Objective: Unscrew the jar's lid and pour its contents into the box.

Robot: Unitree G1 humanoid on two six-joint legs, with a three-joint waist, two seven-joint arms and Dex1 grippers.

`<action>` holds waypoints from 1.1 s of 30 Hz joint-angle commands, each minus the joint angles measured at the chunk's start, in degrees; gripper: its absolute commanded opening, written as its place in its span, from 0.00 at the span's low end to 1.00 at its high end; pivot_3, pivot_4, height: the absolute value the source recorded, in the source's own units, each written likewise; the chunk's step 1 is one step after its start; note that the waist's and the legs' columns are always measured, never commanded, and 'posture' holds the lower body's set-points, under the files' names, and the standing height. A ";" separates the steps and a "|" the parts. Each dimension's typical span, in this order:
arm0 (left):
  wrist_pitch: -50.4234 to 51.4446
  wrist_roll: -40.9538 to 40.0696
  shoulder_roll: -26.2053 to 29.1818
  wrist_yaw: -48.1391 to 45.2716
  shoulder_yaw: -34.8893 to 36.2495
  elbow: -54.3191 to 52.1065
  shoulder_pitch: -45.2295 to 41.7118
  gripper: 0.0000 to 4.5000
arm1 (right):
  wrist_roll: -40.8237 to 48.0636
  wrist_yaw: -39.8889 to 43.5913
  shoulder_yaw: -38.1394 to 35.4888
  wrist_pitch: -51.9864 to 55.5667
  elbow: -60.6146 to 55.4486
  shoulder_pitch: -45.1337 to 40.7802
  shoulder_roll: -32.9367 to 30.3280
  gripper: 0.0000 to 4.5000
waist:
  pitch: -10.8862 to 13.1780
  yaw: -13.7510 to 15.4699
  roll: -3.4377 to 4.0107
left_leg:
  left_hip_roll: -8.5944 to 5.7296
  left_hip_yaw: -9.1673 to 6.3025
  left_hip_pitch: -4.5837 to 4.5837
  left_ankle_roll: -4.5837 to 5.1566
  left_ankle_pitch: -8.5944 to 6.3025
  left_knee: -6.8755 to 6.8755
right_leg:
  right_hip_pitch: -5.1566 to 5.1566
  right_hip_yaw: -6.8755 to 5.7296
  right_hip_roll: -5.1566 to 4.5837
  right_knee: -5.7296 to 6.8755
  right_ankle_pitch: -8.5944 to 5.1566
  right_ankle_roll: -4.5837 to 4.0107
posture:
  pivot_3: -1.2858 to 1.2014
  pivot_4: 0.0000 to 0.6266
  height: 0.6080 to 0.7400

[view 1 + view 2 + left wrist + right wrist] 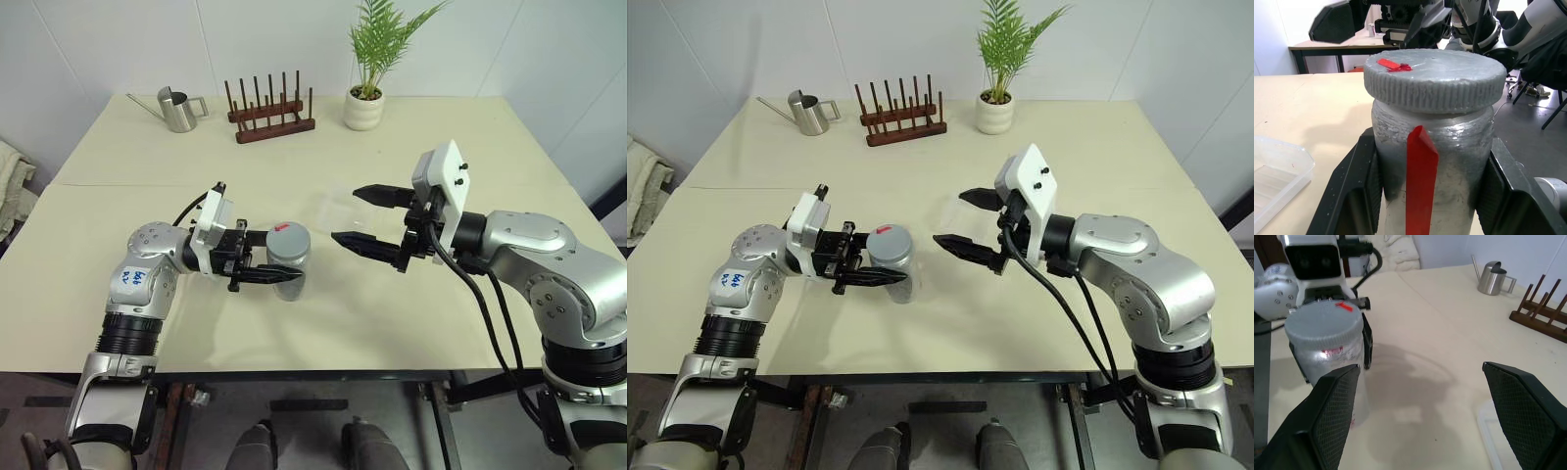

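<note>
Left gripper (277, 266) clamped tight, wrist level, fingers pointing 3 o'clock. Right gripper (367, 219) spread wide, level, pointing 9 o'clock at it.

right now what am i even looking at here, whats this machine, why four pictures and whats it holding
This is a humanoid robot with two arms, each ending in a gripper of two black fingers. Two pictures come from cameras in its head, looking down over a cream table. The other two come from a camera on each wrist, looking along that gripper's fingers.

The left gripper is shut on a silvery jar with a red stripe, held upright; its grey lid is on. The right gripper is open, holds nothing and points at the jar from a short gap away.

On the table lie a clear plastic box, and at the far edge a steel watering can, a wooden rack and a potted plant.
</note>
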 commanded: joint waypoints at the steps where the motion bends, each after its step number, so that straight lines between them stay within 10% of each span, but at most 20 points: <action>1: -0.75 -0.41 -0.12 -0.58 -0.07 -0.65 -2.03 0.44 | 3.20 -3.49 -1.05 -0.48 -1.25 -3.64 5.33 0.94 | 0.00 -0.04 0.00 | 0.00 0.00 0.00 0.00 0.00 0.00 | 0.00 0.00 0.00 0.00 0.00 0.00 | 0.52 0.24 1.00; 33: -0.16 -1.01 -0.33 1.09 -0.42 -4.56 0.37 0.44 | -5.08 3.69 12.09 -9.70 7.59 -4.88 14.57 0.94 | 0.00 -0.01 0.00 | 0.01 -0.02 -0.02 0.00 0.00 0.03 | -0.02 -0.02 0.02 0.05 0.00 0.00 | 0.52 0.24 1.00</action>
